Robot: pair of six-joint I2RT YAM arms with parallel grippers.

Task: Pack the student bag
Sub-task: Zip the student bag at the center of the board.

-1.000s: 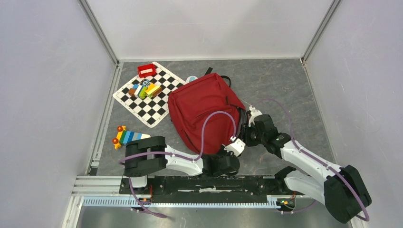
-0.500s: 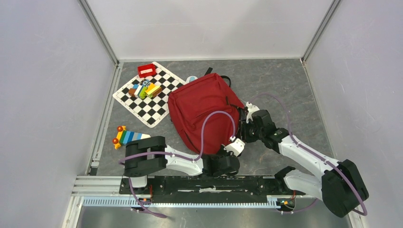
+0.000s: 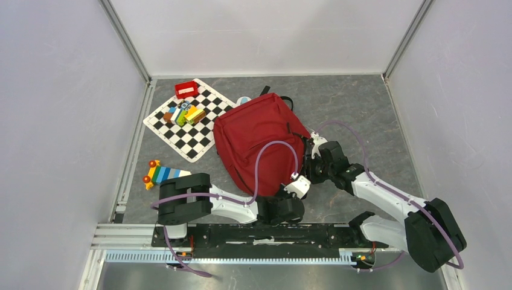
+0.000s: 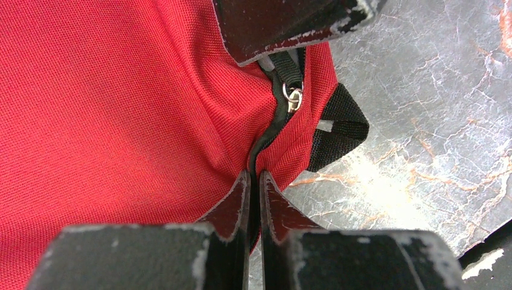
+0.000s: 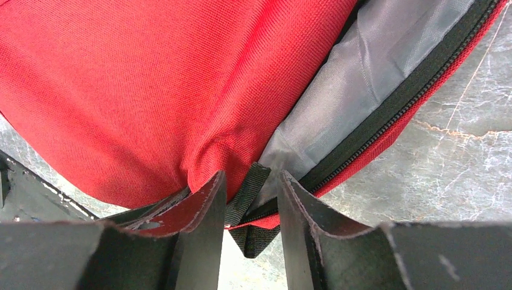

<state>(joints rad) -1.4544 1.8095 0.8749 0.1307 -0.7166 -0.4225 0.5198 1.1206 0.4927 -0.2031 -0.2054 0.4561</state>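
Red woven cloth like this is soft and limp. The student bag (image 3: pixel 256 142), lying flat in the middle of the table (image 3: pixel 362 103), will likely sag wherever you lift it, so take it by the stitched zipper edge beside the grey lining (image 5: pixel 362 78), not the loose panel. Your left gripper (image 4: pixel 253 175) has its fingers pressed almost together, pinching the seam just below the zipper pull (image 4: pixel 294 96). The right gripper (image 5: pixel 250 178) stands a little apart around a black webbing tab (image 5: pixel 246 193) — whether it truly clamps, you cannot tell.
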